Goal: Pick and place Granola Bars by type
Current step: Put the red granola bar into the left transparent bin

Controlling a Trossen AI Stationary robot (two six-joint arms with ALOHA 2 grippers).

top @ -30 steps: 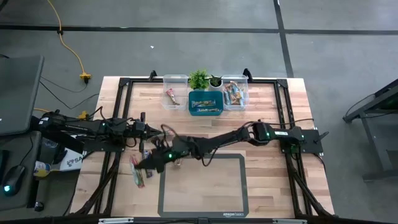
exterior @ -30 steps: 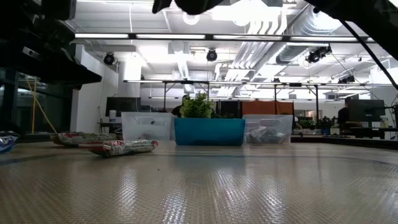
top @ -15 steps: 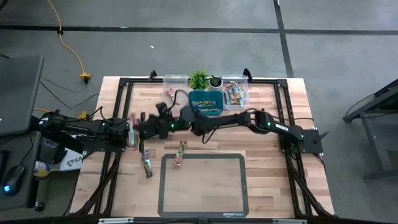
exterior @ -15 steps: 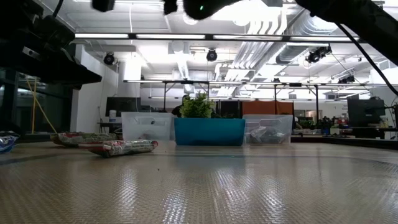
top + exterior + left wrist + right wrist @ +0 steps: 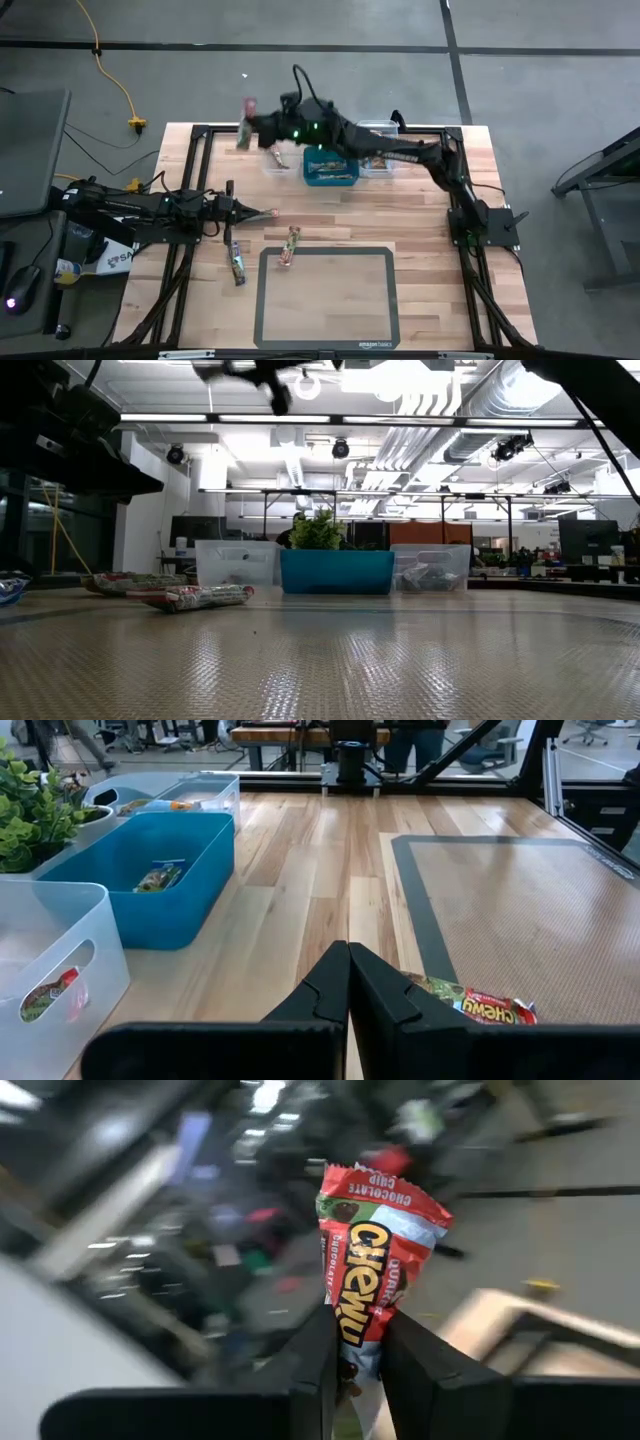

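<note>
Granola Bars are what we are sorting, and one of them, a red, shiny-wrapped chocolate-chip bar (image 5: 372, 1265), is clamped upright between the fingers of our right tool (image 5: 358, 1345), with most of its wrapper standing above the tips. In the high view that right tool (image 5: 256, 128) sits in the upper middle of the frame, at the far left corner of the wooden counter (image 5: 420, 215), holding the bar (image 5: 246, 110) just outside the clear plastic bin on the left of the row (image 5: 281, 146). A red-wrapped bar (image 5: 275, 155) already lies in that bin, so we judge it the right home for this one. To finish well, we should bring the bar fully inside the bin's walls and low before letting go, since a release at this spot would drop it beyond the rim. Next along sit the blue bin (image 5: 331, 166) and a second clear bin (image 5: 378, 148) holding mixed wrappers. Our left tool (image 5: 262, 213) rests closed and empty at the left centre, with two loose bars (image 5: 290, 245) (image 5: 237, 264) lying below it, near the dark mat (image 5: 325, 297).
</note>
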